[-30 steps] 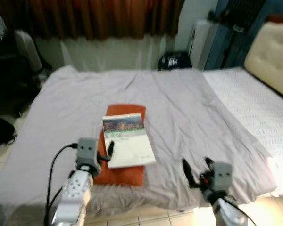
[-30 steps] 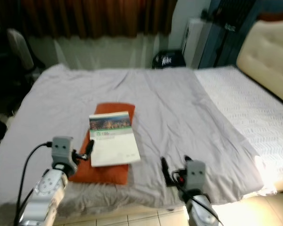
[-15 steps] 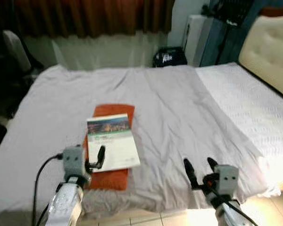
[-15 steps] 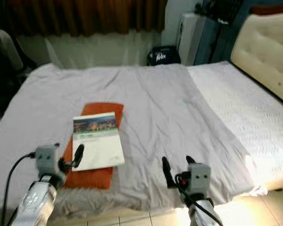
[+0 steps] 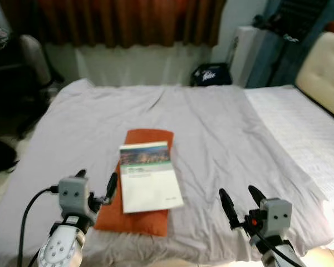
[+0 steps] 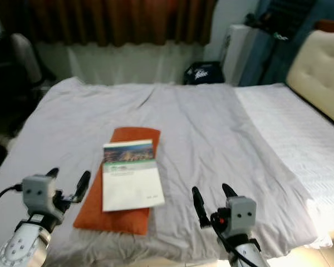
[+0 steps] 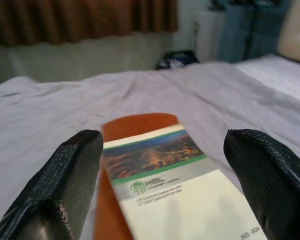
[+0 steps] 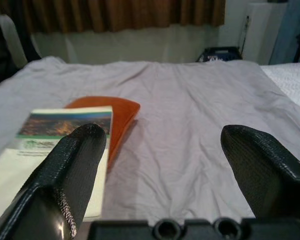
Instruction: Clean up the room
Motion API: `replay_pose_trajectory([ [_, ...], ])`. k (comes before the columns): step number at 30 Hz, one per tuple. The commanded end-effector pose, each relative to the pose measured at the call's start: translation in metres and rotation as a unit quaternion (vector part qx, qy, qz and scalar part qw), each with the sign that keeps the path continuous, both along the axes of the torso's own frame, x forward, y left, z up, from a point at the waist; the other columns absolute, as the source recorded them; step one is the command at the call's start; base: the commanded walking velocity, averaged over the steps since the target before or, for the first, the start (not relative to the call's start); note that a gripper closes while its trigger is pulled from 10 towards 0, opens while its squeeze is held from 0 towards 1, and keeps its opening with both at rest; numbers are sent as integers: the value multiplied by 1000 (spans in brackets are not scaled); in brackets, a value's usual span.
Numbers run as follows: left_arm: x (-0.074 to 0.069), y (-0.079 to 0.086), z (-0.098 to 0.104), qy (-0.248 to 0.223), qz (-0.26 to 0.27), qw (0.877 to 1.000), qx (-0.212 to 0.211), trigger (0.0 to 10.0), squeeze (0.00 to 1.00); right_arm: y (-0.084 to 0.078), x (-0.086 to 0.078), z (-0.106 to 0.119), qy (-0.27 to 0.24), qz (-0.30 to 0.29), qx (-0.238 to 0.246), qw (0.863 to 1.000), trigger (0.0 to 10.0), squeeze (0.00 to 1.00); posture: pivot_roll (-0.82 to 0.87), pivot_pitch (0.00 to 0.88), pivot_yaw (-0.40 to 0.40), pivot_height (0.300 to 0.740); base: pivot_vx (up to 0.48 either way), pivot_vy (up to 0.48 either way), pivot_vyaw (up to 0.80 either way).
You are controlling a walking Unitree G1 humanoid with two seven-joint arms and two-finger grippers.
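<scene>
A bed (image 5: 222, 128) covered by a pale grey sheet (image 5: 89, 122) is seen from its foot edge, with a dark curtain (image 5: 117, 22) and a black bag (image 5: 210, 74) beyond the far edge. A booklet (image 5: 149, 177) is laid flat on an orange cushion (image 5: 138, 183), left of the bed's middle; the cushion's near edge is close to the foot edge of the sheet. Wide bare sheet is left to the right of the cushion and beyond it. The left gripper (image 5: 96, 184) is held just beside the cushion's left edge, fingers spread, apart from it. The right gripper (image 5: 240, 202) is held over the bare sheet near the foot edge, well apart from the booklet, fingers likewise spread. A cream headboard (image 5: 325, 72) is seen at the far right.
</scene>
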State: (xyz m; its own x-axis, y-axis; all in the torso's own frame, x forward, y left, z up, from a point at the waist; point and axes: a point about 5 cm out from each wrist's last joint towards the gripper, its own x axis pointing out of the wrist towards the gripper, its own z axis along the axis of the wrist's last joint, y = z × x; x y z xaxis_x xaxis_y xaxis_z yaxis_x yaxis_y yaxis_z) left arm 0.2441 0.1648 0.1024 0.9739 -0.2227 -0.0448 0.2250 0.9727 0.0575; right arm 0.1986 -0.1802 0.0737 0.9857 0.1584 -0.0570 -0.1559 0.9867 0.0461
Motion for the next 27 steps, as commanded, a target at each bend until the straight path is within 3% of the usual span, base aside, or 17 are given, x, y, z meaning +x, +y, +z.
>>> replay_pose_trajectory([
  [1,8,3,-5,18,-2,1000,26,10000,0,7,7,3,-5,11,-2,1000,10000,0,20,0,-28,740,0,0,0],
  [2,18,0,-2,14,-8,1000,23,10000,0,9,8,2,-2,11,1,1000,10000,0,16,0,-25,740,0,0,-800],
  [5,24,-3,-4,23,-17,999,31,10000,0,10,9,1,3,10,0,1000,10000,0,9,0,-21,740,0,0,-800],
  [8,35,2,-13,41,7,999,17,10000,0,9,7,-3,11,4,-5,1000,10000,0,-1,0,-16,740,0,0,-796],
  [10,48,11,-19,46,40,998,13,10000,0,9,7,-5,17,4,-3,1000,10000,0,-2,0,-20,740,0,0,0],
  [16,79,11,-19,41,47,998,8,10000,0,12,3,-6,25,13,-4,1000,10000,0,-32,0,-37,740,0,0,0],
  [20,104,13,-12,36,77,996,-13,10000,0,11,-11,-1,39,18,-9,999,10000,0,-95,26,-62,740,0,0,0],
  [23,108,5,-15,44,71,996,-11,10000,0,10,-22,2,47,23,-13,999,10000,0,-147,76,-79,740,0,0,0],
  [24,110,2,-19,54,72,996,-9,10000,0,8,-35,6,57,24,-18,998,10000,0,-209,115,-94,740,0,0,0],
  [27,109,4,-26,75,84,994,-15,10000,0,5,-47,12,65,23,-22,997,10000,0,-248,154,-111,740,0,0,0],
])
